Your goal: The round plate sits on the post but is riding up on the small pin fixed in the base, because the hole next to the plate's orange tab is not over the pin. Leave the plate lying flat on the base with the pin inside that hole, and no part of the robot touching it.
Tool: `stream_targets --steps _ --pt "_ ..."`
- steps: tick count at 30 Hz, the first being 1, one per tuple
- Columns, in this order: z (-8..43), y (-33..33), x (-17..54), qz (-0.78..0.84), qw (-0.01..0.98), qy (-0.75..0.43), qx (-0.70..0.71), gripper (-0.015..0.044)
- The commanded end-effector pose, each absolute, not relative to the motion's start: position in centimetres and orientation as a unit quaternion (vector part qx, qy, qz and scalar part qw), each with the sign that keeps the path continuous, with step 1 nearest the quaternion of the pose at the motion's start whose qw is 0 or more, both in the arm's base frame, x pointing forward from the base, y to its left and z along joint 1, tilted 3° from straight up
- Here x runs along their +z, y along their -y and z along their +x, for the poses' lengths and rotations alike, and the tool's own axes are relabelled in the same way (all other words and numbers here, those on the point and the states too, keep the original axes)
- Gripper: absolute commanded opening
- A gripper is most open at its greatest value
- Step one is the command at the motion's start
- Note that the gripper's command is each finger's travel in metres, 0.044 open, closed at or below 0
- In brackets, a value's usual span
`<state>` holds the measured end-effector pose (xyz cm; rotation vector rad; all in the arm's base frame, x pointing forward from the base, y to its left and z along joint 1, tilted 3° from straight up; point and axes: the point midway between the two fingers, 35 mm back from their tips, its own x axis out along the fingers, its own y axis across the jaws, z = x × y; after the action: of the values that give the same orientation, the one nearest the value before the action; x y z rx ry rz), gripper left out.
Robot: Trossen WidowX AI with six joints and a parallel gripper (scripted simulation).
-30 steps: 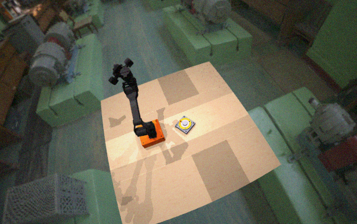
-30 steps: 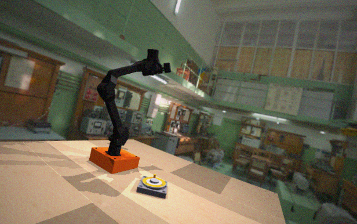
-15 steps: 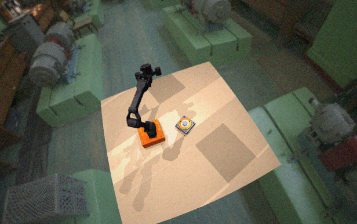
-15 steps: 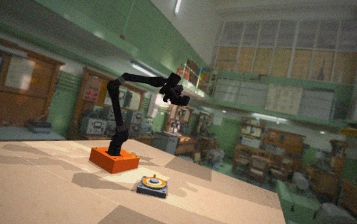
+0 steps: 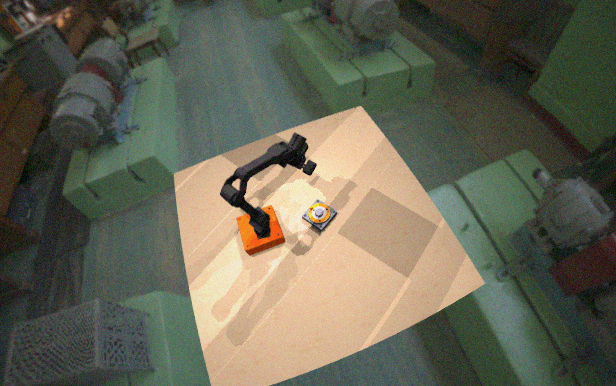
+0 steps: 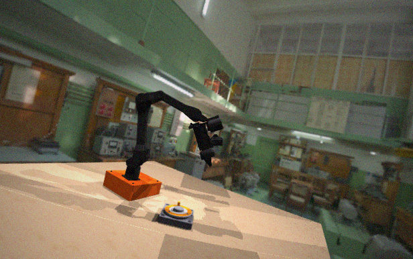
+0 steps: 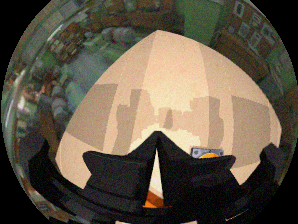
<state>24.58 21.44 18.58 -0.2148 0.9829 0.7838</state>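
The round plate point(image 5: 311, 212) point(image 6: 167, 211) point(image 7: 209, 156), orange with a pale inner ring, sits around the grey post point(image 5: 319, 213) point(image 6: 178, 209) on the square dark grey base point(image 5: 320, 228) point(image 6: 175, 222) point(image 7: 198, 151). A small orange upright piece point(image 6: 178, 203), seemingly the tab, stands at the plate's far edge in the exterior view. The pin and the hole cannot be made out, nor whether the plate lies flat. My gripper point(image 6: 210, 164) point(image 7: 157, 134) is shut and empty, pointing down, high above the table and well clear of the plate. In the wrist view my right finger hides part of the plate and base.
The arm stands on an orange block point(image 5: 262, 240) point(image 6: 131, 189) beside the base. The light wooden table point(image 5: 360, 300) point(image 6: 84, 231) carries both, with shadows across it. Its edge shows beyond the arm in the top view.
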Motion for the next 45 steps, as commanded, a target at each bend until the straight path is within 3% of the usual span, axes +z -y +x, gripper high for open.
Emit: stream_targets --steps 1,10,26,45 --pt "25.8 -15.8 13.5 -0.077 0.79 -0.555 0.25 0.0" --pt "23.7 -6.4 6.6 -0.029 0.717 -0.693 0.064 0.0" --pt "23.8 -6.6 1.8 -0.029 0.717 -0.693 0.064 0.0" --pt "25.2 -8.2 1.8 -0.028 0.718 -0.693 0.064 0.0"
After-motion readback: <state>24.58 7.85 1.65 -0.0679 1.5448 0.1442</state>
